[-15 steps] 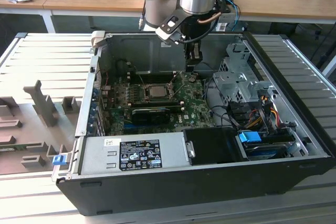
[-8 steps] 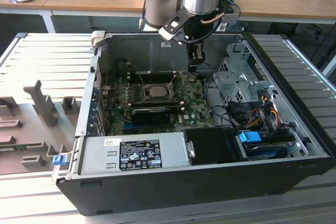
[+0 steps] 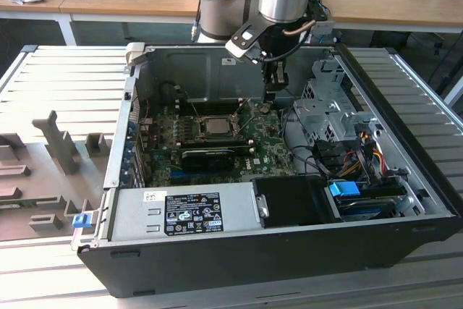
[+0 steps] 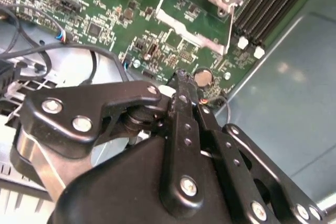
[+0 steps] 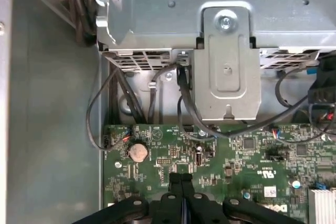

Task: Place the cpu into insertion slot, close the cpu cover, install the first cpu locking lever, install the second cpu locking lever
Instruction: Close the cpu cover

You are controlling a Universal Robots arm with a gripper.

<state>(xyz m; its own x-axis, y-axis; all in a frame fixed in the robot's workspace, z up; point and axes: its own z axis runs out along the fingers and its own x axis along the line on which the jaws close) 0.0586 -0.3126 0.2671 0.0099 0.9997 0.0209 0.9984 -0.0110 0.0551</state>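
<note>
Nearest the camera in the exterior view, the power supply lies along the case's front. Behind it, on the green motherboard, your cpu sits in the insertion slot. Farther back, your hand hangs empty near the coin cell battery, its fingers pressed together.

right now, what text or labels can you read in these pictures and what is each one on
Black label on the power supply: print too small to read.
White sticker beside that label: too small to read.
White markings on the motherboard: blurred, not readable.
Nothing here reads clearly enough to quote.
</note>
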